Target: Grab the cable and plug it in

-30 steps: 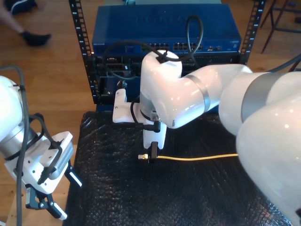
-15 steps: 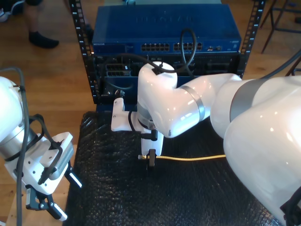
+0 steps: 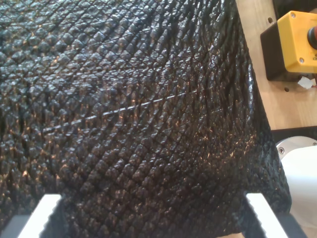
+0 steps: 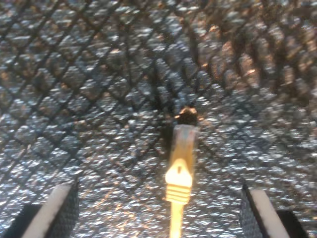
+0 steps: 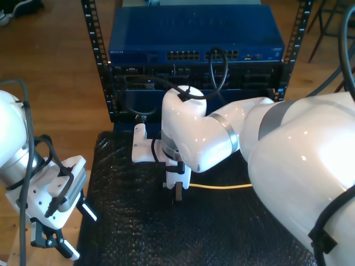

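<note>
- Lower than before, my second gripper (image 5: pixel 177 194) straddles the cable (image 4: pixel 179 183), jaws wide.
- My first gripper (image 5: pixel 58 235) hangs open.
- Black mat (image 5: pixel 133 233); blue rack (image 5: pixel 194 33) behind.

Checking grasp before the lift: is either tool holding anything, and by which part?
Nothing is held yet. My second tool is open, its fingers straddling the cable just behind the plug. My first tool is open over the black mat.

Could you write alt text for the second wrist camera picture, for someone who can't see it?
A yellow network cable lies on black bubble-wrap matting, its pale plug pointing away from the camera, centred between the two open fingers of my second claw. The picture is slightly blurred, and the fingers are not touching the cable.
</note>
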